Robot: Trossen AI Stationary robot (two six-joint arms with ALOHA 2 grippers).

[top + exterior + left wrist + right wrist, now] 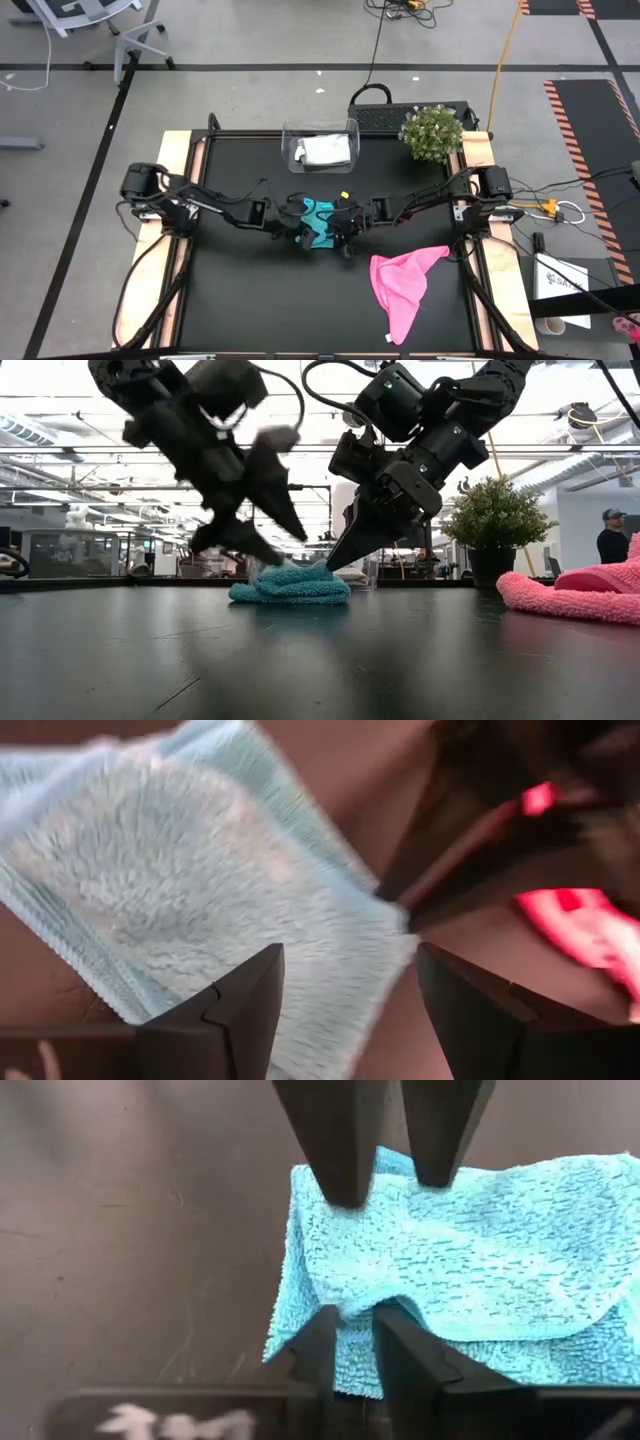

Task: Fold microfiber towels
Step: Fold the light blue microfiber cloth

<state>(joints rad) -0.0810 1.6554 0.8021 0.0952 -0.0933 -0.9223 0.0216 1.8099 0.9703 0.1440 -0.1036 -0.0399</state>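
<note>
Black table top (240, 300) is carrying three towels: one teal towel (318, 222) lying folded at the centre between both grippers, one pink towel (405, 280) sprawling near the right edge with its long axis running toward the front edge, and one grey-white towel (325, 150) sitting in the clear bin (292, 135) at the back. Left gripper (350, 1010) is hovering spread over the teal towel's edge, holding nothing. Right gripper (352, 1335) is pinching a raised fold of the teal towel between nearly closed fingers.

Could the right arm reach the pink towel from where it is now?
Probably yes. The pink towel lies spread on the right gripper's side of the table, nothing between them. But that gripper is pinching the teal towel's edge, so it would have to let go first.
</note>
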